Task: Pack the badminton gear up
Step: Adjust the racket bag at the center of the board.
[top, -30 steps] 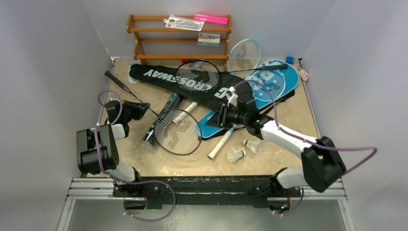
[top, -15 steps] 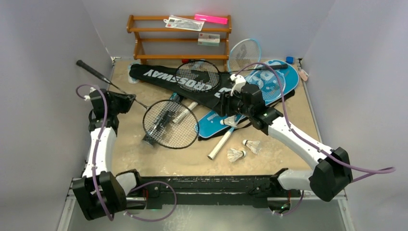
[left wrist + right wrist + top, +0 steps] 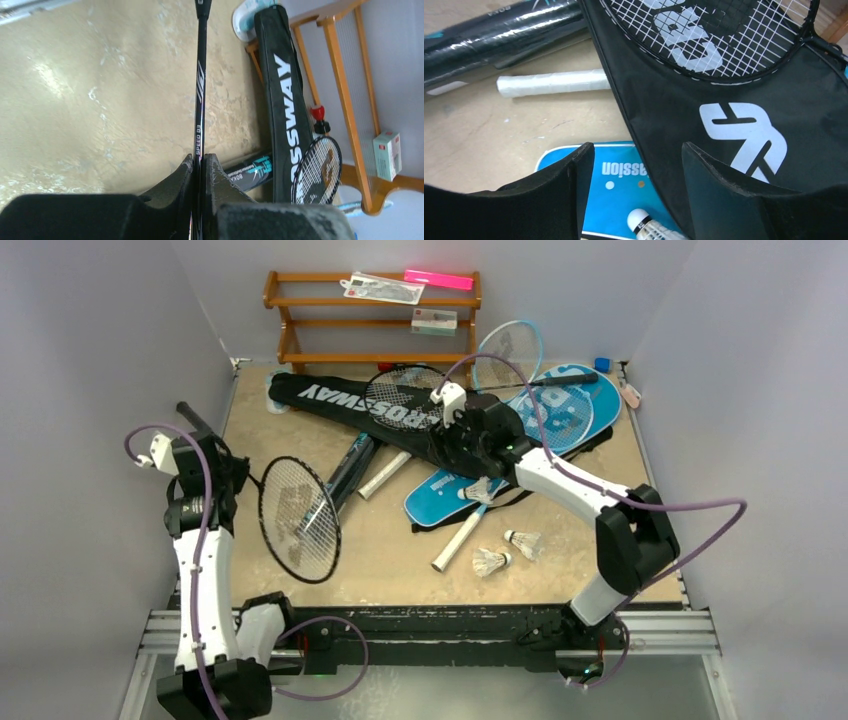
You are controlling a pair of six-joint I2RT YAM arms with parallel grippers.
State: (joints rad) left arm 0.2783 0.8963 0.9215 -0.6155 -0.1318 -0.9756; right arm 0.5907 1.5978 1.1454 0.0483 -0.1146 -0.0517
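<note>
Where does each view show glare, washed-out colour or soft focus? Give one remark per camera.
Top external: the pink bar glows, washed out. Left wrist: pale glare patches on the table; the left claw is soft, the print on the black racket sharp. Right wrist: glare streaks along the black tube; the right claw looks dark and slightly blurred.

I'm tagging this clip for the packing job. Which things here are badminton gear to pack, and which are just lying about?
To pack: black racket in the left gripper; second black racket; light-blue racket; shuttlecocks; black tube; CROSSWAY cover; blue cover.
Lying about: wooden rack; pink bar; clear packets; small box.
</note>
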